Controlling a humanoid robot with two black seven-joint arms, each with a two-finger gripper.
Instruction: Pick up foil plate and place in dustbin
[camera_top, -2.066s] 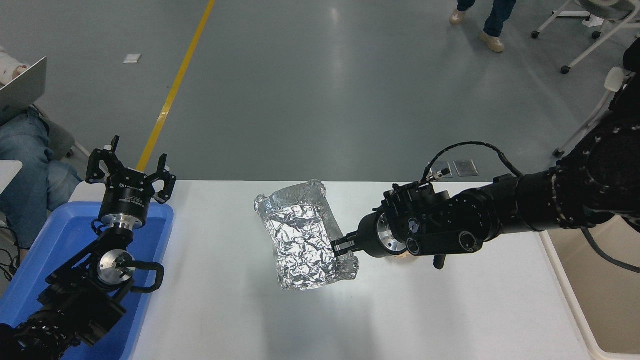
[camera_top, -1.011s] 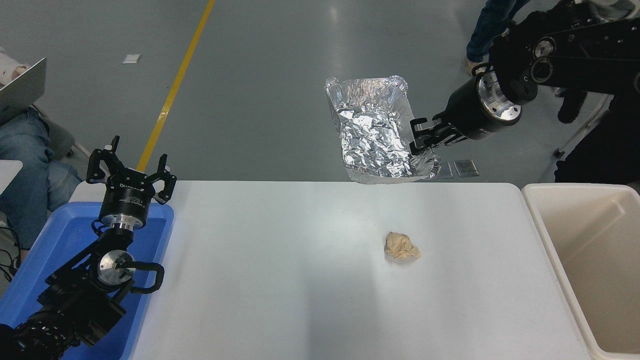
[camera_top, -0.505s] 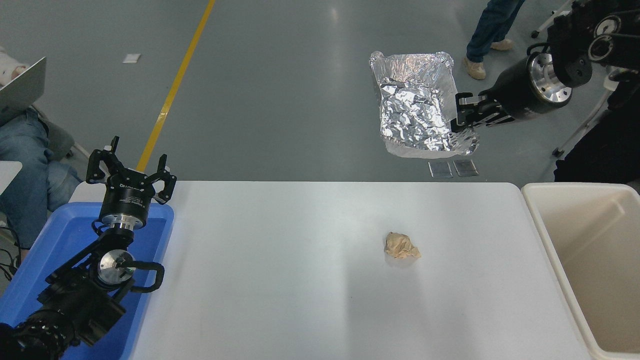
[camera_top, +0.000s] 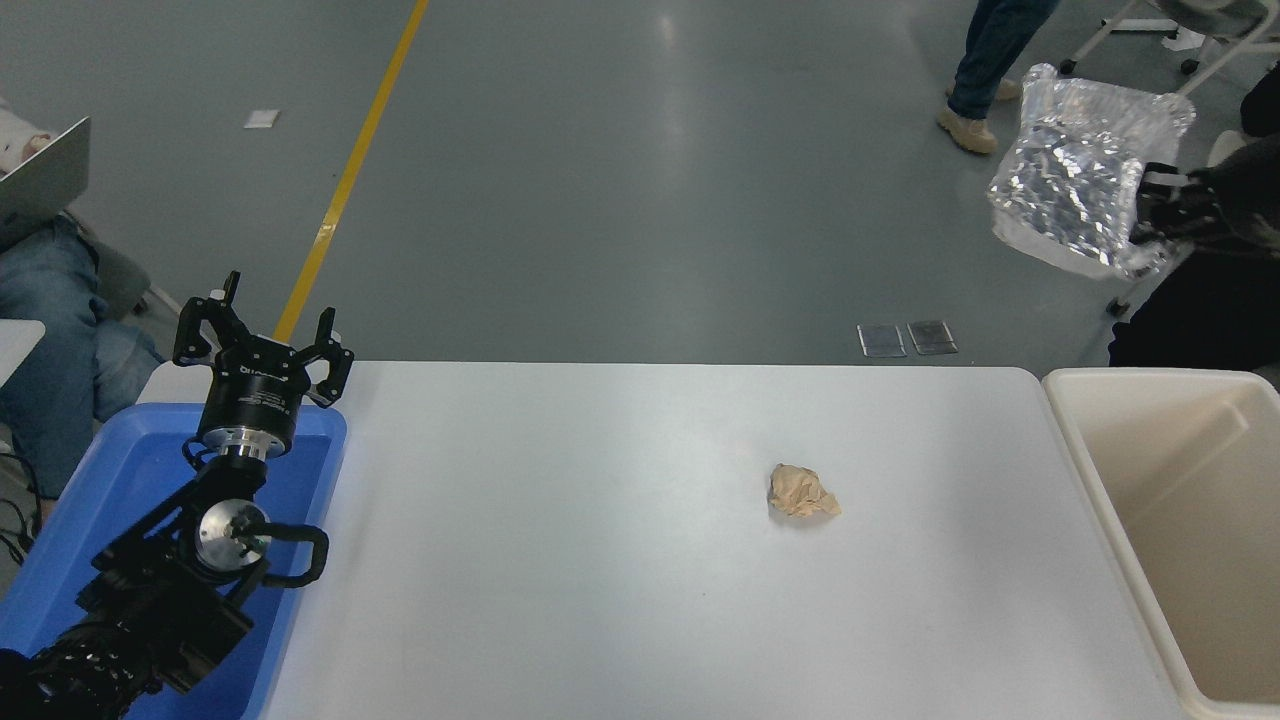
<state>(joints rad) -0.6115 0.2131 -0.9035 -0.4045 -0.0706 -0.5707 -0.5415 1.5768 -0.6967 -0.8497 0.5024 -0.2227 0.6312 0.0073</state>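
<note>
The shiny crinkled foil plate (camera_top: 1075, 180) hangs high in the air at the upper right, blurred, above and beyond the far end of the dustbin. My right gripper (camera_top: 1150, 205) is shut on the plate's right rim, and most of the arm is out of the picture. The cream dustbin (camera_top: 1075, 425) stands at the table's right end with its deep inside showing nothing in it. My left gripper (camera_top: 262, 335) is parked at the lower left over the blue tray, fingers spread open and empty.
A crumpled tan paper ball (camera_top: 803, 492) lies on the white table (camera_top: 560, 540) right of centre. A bright blue tray (camera_top: 110, 480) sits at the left end. A person stands at the top right, another sits at the left edge with a laptop.
My right gripper has carried the foil plate higher up and then to the right, from above the table's far edge to above the dustbin's far end. The left arm has not moved.
</note>
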